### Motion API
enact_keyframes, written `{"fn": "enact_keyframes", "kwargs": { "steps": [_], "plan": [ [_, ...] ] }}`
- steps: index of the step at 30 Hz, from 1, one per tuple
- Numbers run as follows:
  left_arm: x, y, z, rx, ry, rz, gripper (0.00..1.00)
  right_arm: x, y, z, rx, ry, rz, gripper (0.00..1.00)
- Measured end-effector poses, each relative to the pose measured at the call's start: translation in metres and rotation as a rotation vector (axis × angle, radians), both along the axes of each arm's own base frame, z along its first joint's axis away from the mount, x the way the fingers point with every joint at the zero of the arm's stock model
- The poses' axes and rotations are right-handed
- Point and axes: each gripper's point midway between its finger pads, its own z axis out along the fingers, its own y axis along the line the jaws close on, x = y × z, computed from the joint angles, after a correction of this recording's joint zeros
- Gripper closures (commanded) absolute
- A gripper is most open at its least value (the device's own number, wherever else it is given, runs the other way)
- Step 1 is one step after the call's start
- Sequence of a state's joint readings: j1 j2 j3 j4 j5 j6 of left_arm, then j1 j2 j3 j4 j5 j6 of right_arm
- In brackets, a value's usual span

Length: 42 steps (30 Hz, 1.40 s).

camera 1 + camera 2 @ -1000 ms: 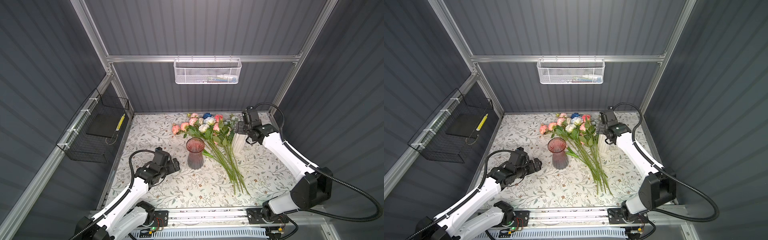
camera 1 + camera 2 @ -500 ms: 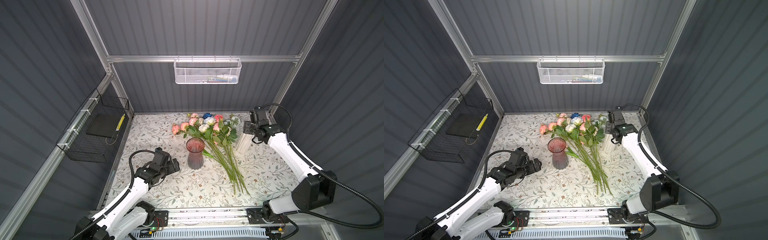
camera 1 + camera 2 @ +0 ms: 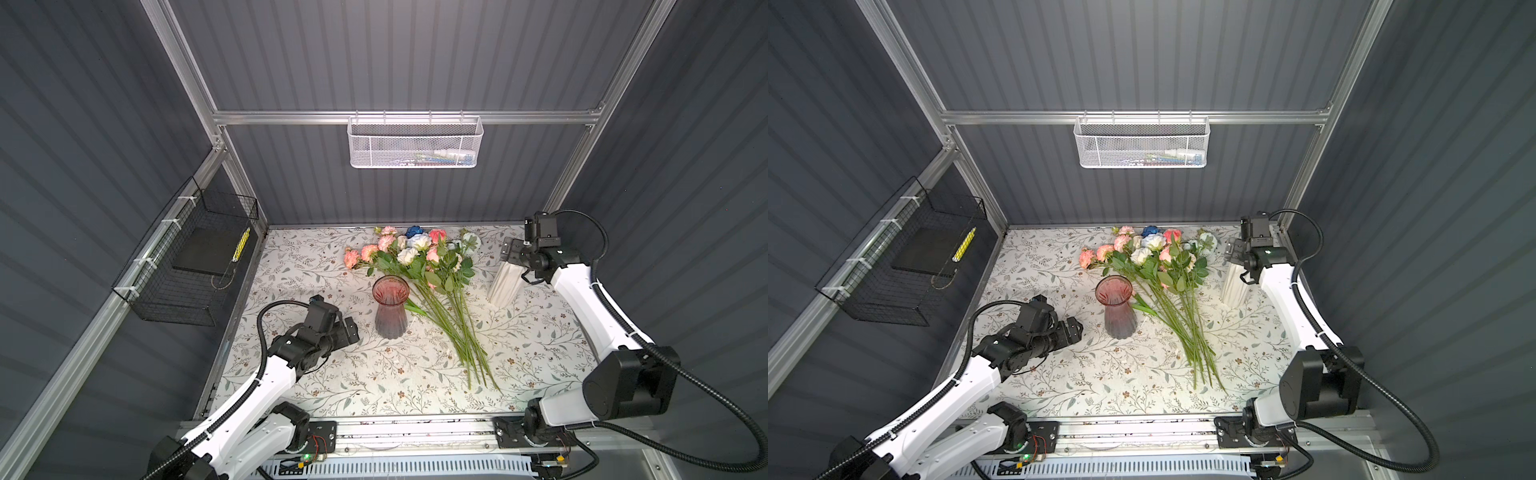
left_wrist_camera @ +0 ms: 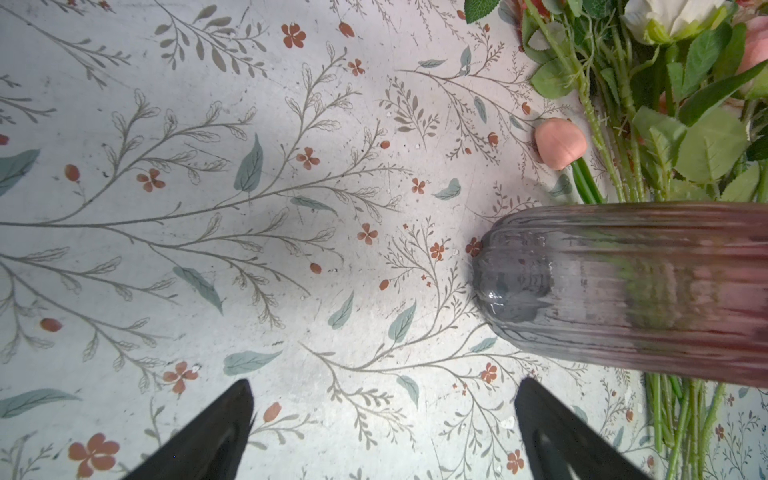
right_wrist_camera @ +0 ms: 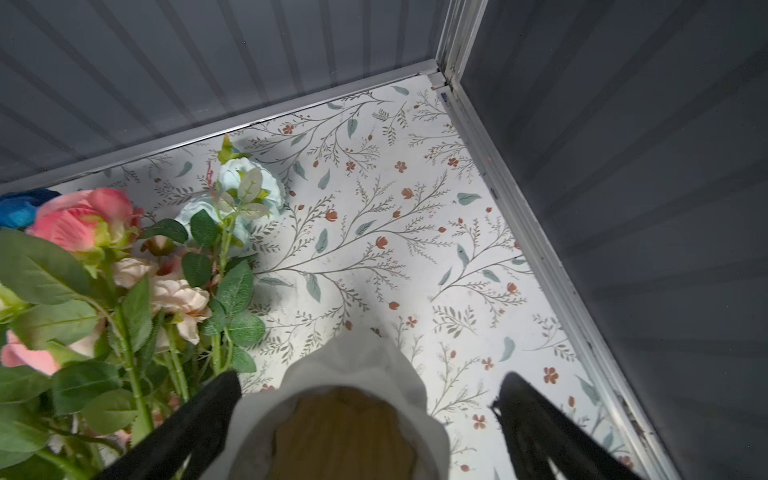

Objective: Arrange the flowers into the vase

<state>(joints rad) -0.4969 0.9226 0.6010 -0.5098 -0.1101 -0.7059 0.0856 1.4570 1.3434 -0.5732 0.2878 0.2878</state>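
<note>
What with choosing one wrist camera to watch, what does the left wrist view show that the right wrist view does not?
Only the left wrist view: the pink glass vase, a peach bud beside the stems, and the open left hand. Only the right wrist view: the white vase between the fingers of the open right hand, a pale blue flower, a dark blue flower and the grey wall corner. Both: the flowers, with green stems and leaves, and the floral-print table.
</note>
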Motion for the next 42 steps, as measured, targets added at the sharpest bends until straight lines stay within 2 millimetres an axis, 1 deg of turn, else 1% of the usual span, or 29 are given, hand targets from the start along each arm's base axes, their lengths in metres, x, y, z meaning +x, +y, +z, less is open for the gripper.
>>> {"fn": "enact_keyframes", "kwargs": {
  "steps": [2,3,5,6,8,10,12,13,14,15,16,17,18,19,21,22,24,25,26,28,30,35,38,42],
  "plan": [
    [0.000,0.000,0.000,0.000,0.000,0.000,0.01,-0.002,0.005,0.006,0.017,-0.016,0.017,0.02],
    [-0.001,0.000,0.001,0.000,-0.001,0.000,0.01,-0.004,0.007,0.013,0.023,-0.032,0.025,0.02],
    [0.000,0.000,0.002,-0.001,-0.002,-0.001,0.01,-0.010,0.017,0.032,0.032,-0.080,0.051,0.03],
    [0.000,0.000,0.002,-0.001,-0.003,-0.001,0.01,-0.016,0.026,0.046,0.036,-0.115,0.076,0.03],
    [0.001,-0.001,0.005,-0.001,-0.008,-0.004,0.01,-0.029,0.051,0.071,0.051,-0.182,0.144,0.05],
    [0.003,-0.002,0.010,-0.005,-0.018,-0.006,0.01,-0.048,0.086,0.096,0.074,-0.251,0.251,0.07],
    [0.004,-0.002,0.013,-0.008,-0.024,-0.006,0.00,-0.066,0.120,0.111,0.104,-0.292,0.357,0.10],
    [0.005,-0.003,0.014,-0.010,-0.027,-0.006,0.00,-0.073,0.134,0.112,0.117,-0.299,0.405,0.13],
    [0.005,-0.003,0.015,-0.010,-0.028,-0.006,0.01,-0.077,0.146,0.108,0.126,-0.293,0.442,0.16],
    [0.005,-0.003,0.015,-0.010,-0.028,-0.006,0.01,-0.080,0.155,0.099,0.128,-0.274,0.474,0.21],
    [0.005,-0.003,0.015,-0.010,-0.027,-0.006,0.01,-0.081,0.166,0.084,0.128,-0.240,0.504,0.26],
    [0.005,-0.003,0.015,-0.010,-0.028,-0.006,0.01,-0.081,0.173,0.070,0.122,-0.209,0.520,0.31],
    [0.005,-0.003,0.015,-0.010,-0.027,-0.006,0.00,-0.079,0.181,0.049,0.112,-0.159,0.536,0.36],
    [0.005,-0.003,0.015,-0.010,-0.028,-0.006,0.01,-0.076,0.188,0.021,0.097,-0.091,0.545,0.42],
    [0.005,-0.003,0.015,-0.009,-0.027,-0.006,0.00,-0.072,0.193,-0.027,0.064,0.023,0.544,0.49],
    [0.005,-0.003,0.015,-0.009,-0.027,-0.006,0.01,-0.071,0.193,-0.056,0.036,0.094,0.540,0.52],
    [0.005,-0.003,0.014,-0.009,-0.027,-0.006,0.00,-0.069,0.190,-0.093,-0.003,0.191,0.528,0.57],
    [0.005,-0.002,0.014,-0.009,-0.027,-0.006,0.01,-0.066,0.189,-0.108,-0.021,0.228,0.524,0.59],
    [0.005,-0.002,0.014,-0.009,-0.027,-0.005,0.01,-0.064,0.188,-0.118,-0.031,0.251,0.516,0.60],
    [0.005,-0.002,0.014,-0.007,-0.027,-0.004,0.01,-0.060,0.183,-0.134,-0.052,0.286,0.500,0.61],
    [0.004,-0.001,0.014,-0.004,-0.023,-0.004,0.01,-0.056,0.178,-0.142,-0.057,0.301,0.483,0.63],
    [0.003,0.000,0.012,0.002,-0.018,-0.002,0.01,-0.046,0.169,-0.150,-0.055,0.303,0.454,0.68],
    [0.003,0.000,0.012,0.002,-0.017,-0.002,0.00,-0.043,0.169,-0.155,-0.053,0.306,0.453,0.70],
    [0.003,0.000,0.012,0.002,-0.017,-0.001,0.00,-0.040,0.171,-0.168,-0.041,0.329,0.460,0.74]
  ]
}}
